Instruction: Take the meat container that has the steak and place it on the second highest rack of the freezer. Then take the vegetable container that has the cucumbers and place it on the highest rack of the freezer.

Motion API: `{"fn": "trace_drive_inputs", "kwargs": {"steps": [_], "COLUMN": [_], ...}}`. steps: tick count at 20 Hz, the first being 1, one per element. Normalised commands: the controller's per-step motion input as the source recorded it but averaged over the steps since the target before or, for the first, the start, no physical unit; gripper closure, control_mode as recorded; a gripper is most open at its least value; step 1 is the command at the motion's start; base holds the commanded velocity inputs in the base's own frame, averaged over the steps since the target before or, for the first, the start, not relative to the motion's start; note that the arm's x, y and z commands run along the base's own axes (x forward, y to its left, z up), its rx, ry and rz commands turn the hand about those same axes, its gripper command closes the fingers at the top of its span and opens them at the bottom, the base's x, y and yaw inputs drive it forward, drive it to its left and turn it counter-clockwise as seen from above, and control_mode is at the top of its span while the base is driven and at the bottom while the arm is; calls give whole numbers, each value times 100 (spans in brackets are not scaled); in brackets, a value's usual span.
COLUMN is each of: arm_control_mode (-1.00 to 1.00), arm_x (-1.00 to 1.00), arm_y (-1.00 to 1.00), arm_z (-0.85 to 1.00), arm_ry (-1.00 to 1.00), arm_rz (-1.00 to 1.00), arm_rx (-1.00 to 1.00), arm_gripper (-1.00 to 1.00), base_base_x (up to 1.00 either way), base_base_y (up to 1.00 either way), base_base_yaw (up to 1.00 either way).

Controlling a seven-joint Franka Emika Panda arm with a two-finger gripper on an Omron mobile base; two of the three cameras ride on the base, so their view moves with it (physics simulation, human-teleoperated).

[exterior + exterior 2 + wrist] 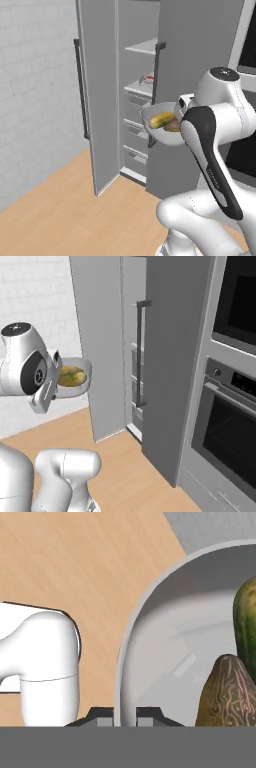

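The vegetable container (150, 131) is a pale grey bowl holding a green-yellow and a brownish cucumber. It hangs in the air in front of the open freezer (137, 90). In the hand view my gripper (125, 714) is shut on the near rim of the bowl (175, 637), with the cucumbers (246, 619) at its right side. From the right base the bowl (86, 381) shows left of the freezer door. A container with something red in it (146, 78), apparently the meat container, rests on the rack below the top visible rack (142, 47).
The freezer's left door (97, 100) stands open toward me. A second tall grey door (195, 75) with a dark handle stands right of the opening. Drawers fill the lower freezer. A wall oven (230, 431) is at the right. Wooden floor (60, 210) lies below.
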Motion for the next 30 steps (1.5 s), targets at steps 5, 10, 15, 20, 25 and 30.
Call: {"fn": "trace_drive_inputs", "kwargs": {"steps": [5, 10, 15, 20, 25, 30], "arm_control_mode": [100, 100, 100, 100, 100, 100], "arm_x": [0, 0, 0, 0, 0, 0], "arm_y": [0, 0, 0, 0, 0, 0], "arm_z": [0, 0, 0, 0, 0, 0], "arm_ry": [0, 0, 0, 0, 0, 0], "arm_rz": [0, 0, 0, 0, 0, 0], "arm_rx": [0, 0, 0, 0, 0, 0], "arm_gripper": [100, 100, 100, 100, 100, 100], "base_base_x": [83, 73, 60, 48, 60, 51], "base_base_y": [74, 80, 84, 29, 17, 39], "base_base_yaw": [-67, -65, -60, -37, -19, -3]}}
